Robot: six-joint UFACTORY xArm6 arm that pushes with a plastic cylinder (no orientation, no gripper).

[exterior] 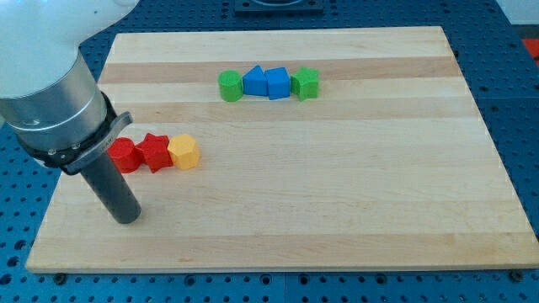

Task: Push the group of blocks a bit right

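My tip [128, 219] rests on the wooden board [337, 202] at the view's lower left. Just above and right of it lies a row of three touching blocks: a red cylinder [124, 155], a red star [153, 151] and a yellow hexagon [183, 152]. The arm partly hides the red cylinder's left side. The tip stands below the red cylinder, apart from it. Near the view's top centre lies a second row: a green cylinder [229, 86], a blue triangle [254, 82], a blue block [277, 83] and a green block [306, 82], all close together.
The board's left edge [63, 189] is close to the tip. A blue perforated table [522, 101] surrounds the board. The large grey and white arm body [50, 93] fills the view's upper left.
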